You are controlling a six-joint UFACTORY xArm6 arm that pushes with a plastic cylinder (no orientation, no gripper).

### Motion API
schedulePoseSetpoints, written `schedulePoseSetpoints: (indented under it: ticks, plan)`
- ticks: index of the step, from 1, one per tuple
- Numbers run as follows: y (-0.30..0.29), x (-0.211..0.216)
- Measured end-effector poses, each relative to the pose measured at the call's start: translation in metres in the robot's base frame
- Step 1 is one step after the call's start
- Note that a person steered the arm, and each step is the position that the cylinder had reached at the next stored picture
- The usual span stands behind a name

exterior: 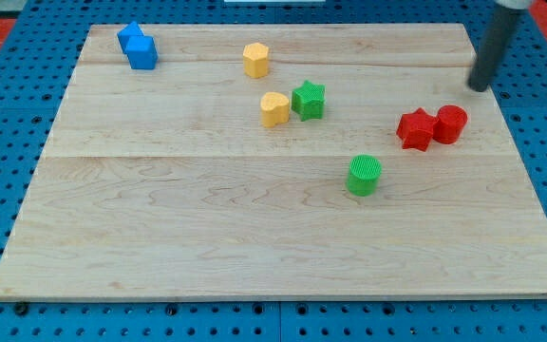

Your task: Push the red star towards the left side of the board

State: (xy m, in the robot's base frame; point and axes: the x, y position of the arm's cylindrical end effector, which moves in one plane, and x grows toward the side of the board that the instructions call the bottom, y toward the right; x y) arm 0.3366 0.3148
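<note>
Scanning from the view's left: two blue blocks touching, far left of my tip. Yellow block, then yellow heart touching green star. Green cylinder lower down. Red star touches red cylinder, just below-left of my tip. No hand fitted; bare rod. Pale wood bench on blue pegboard.

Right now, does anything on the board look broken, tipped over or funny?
Nothing stands out. All the blocks sit flat on the wooden board. The red star touches the red cylinder, and the yellow heart touches the green star. My tip hovers up-right of the reds.
</note>
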Motion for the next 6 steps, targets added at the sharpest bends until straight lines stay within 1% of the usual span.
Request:
schedulePoseSetpoints:
  ticks: [1, 2, 3, 4, 5, 6]
  plan:
    - [0.018, 0.078]
    - [-0.027, 0.085]
    - [-0.045, 0.068]
    - [-0.028, 0.063]
    - [-0.107, 0.063]
    - [-0.205, 0.063]
